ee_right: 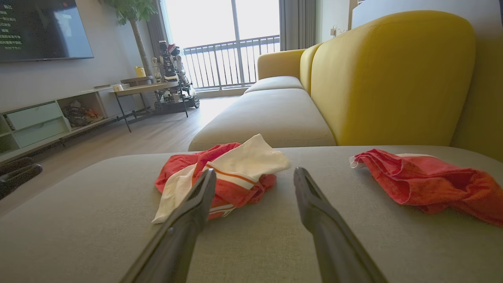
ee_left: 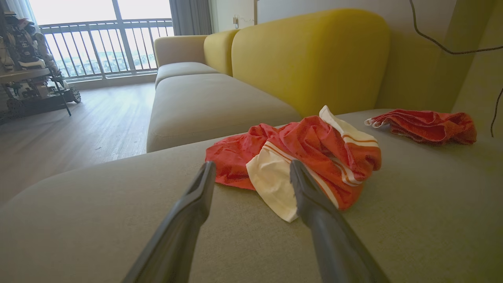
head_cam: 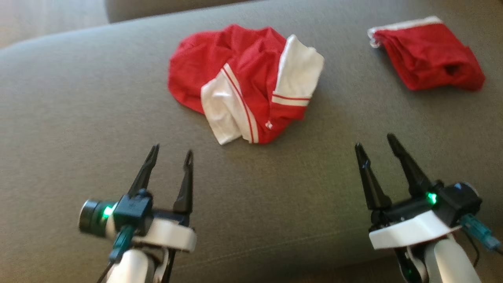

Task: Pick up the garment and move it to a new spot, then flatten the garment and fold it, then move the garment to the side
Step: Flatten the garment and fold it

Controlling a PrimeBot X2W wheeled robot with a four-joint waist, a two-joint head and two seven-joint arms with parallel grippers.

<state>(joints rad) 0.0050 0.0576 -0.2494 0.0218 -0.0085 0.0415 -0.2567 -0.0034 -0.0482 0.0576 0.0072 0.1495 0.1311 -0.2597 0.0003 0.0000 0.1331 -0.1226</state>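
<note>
A crumpled red garment (head_cam: 243,78) with white sleeves and stripes lies in a heap on the grey sofa cushion (head_cam: 78,118), in the upper middle of the head view. It also lies just beyond the fingers in the left wrist view, garment (ee_left: 310,157), and to the left in the right wrist view, garment (ee_right: 224,177). My left gripper (head_cam: 171,151) hovers open near the cushion's front, short of the garment. My right gripper (head_cam: 375,142) is open too, at the lower right, nothing between its fingers.
A second red cloth piece (head_cam: 428,55) with a white band lies at the cushion's far right, also seen as the red piece (ee_right: 428,184). Yellow sofa backrests (ee_left: 314,55) rise behind. Wooden floor (ee_left: 70,129), a side table (ee_right: 145,88) and a balcony window lie to the left.
</note>
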